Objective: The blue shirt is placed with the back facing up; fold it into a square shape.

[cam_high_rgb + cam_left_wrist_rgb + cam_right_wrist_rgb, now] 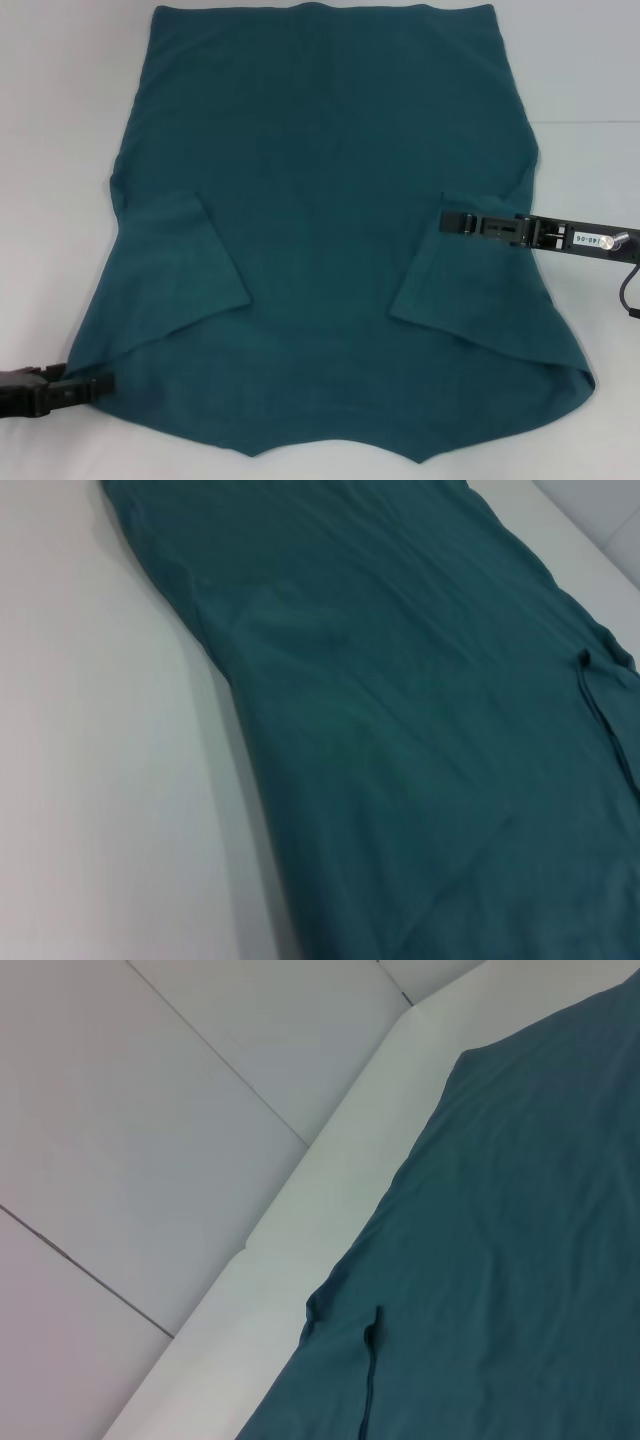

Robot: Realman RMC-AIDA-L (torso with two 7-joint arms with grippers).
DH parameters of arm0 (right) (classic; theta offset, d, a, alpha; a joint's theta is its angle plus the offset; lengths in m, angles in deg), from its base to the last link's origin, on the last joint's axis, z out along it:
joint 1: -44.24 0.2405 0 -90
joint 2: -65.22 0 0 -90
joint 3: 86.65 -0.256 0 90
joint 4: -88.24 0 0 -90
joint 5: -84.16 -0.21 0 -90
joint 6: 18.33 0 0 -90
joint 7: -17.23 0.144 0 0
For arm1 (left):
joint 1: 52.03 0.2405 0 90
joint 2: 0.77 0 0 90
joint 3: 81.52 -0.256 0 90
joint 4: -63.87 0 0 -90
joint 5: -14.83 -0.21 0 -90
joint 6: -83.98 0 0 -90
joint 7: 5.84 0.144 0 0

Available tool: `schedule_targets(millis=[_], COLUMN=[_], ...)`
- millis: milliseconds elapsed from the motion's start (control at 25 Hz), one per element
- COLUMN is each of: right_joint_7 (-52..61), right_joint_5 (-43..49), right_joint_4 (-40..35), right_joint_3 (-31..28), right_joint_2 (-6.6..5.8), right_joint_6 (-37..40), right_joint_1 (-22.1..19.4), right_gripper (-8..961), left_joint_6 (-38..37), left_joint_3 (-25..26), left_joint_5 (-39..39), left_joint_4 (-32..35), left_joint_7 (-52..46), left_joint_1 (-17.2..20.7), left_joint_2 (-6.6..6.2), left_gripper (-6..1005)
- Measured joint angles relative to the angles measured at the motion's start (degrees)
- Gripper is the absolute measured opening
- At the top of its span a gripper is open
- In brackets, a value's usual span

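The blue shirt (320, 200) lies flat on the white table (60, 150), plain side up, with both short sleeves folded in over the body. My right gripper (447, 222) reaches in from the right and sits over the top edge of the folded right sleeve (470, 290). My left gripper (100, 387) is low at the near left, at the shirt's side edge just below the folded left sleeve (180, 270). The left wrist view shows the shirt (400, 730) lying smooth, and the right wrist view shows the shirt (500, 1260) with a small fold crease.
Bare white table (100, 780) runs along the shirt's left side. In the right wrist view the table's edge (300, 1210) borders grey floor tiles (150, 1110). A black cable (628, 290) hangs by the right arm.
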Motion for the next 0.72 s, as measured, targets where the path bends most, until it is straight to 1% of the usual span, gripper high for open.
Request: schedule_targets(millis=[720], right_joint_7=[0.1], right_joint_5=[0.0], right_joint_4=[0.0], right_joint_3=[0.0], right_joint_2=[0.0], right_joint_6=[-0.1], right_joint_1=[-0.2], right_gripper=[899], left_joint_6=[0.5], left_joint_3=[-0.1], left_joint_5=[-0.8], left_joint_4=[0.1], left_joint_7=[-0.3], left_joint_1=[-0.8], left_joint_2=[-0.15], left_gripper=[921])
